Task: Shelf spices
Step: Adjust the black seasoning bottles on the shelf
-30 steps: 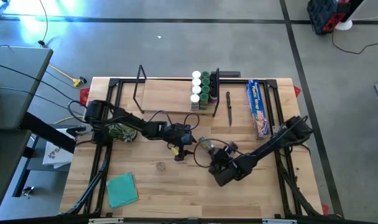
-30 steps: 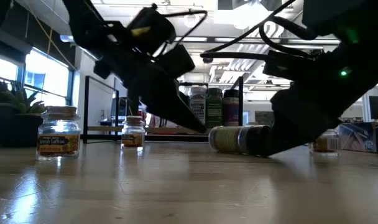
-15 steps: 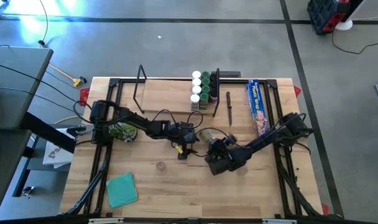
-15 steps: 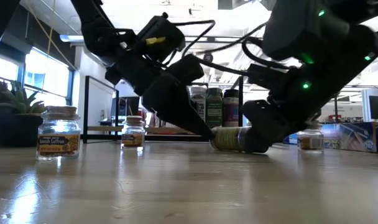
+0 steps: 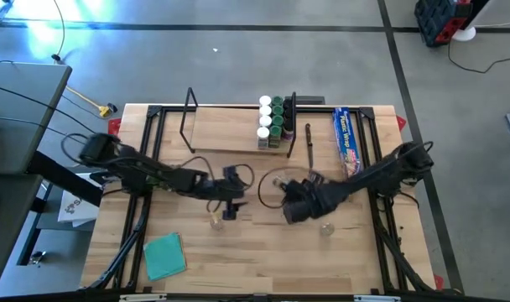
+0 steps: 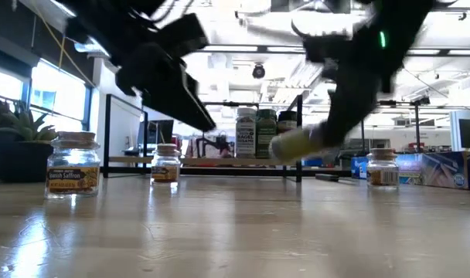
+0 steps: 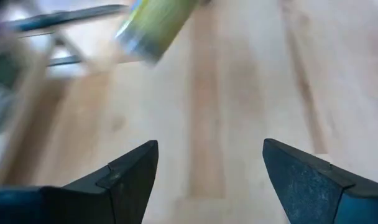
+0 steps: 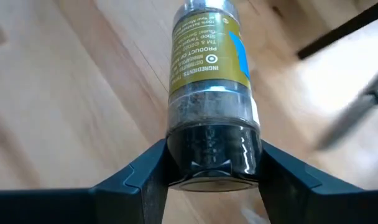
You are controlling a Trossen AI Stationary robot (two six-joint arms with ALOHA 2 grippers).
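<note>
My right gripper (image 8: 211,167) is shut on a clear spice jar (image 8: 209,68) with a yellow label and a dark lid. It holds the jar above the table's middle, where the jar (image 6: 301,143) hangs tilted. My left gripper (image 7: 211,168) stands open and empty to the left of it (image 5: 230,204). The shelf (image 5: 226,130) lies at the far side, with several green- and white-lidded spices (image 5: 272,120) standing at its right end. Three more jars (image 5: 215,222) (image 5: 326,228) stand upright on the table near the grippers. My right gripper pinches the jar's dark lid end (image 8: 209,152) between its two fingers (image 8: 145,180), one on each side. The jar points away from the gripper, in line with the fingers. It is lifted clear of the table and tilted, with the base end (image 6: 277,149) lower.
A long blue wrap box (image 5: 347,143) and a thin dark tool (image 5: 309,144) lie at the far right. A teal cloth (image 5: 164,256) lies at the near left. Black frame rails (image 5: 146,168) run along the table's left and right sides.
My right gripper has risen with the jar. The jar lay on its side on the table and now hangs tilted, clear of it. My left gripper has drawn back from the jar toward the table's left edge and has risen, its fingers still apart.
</note>
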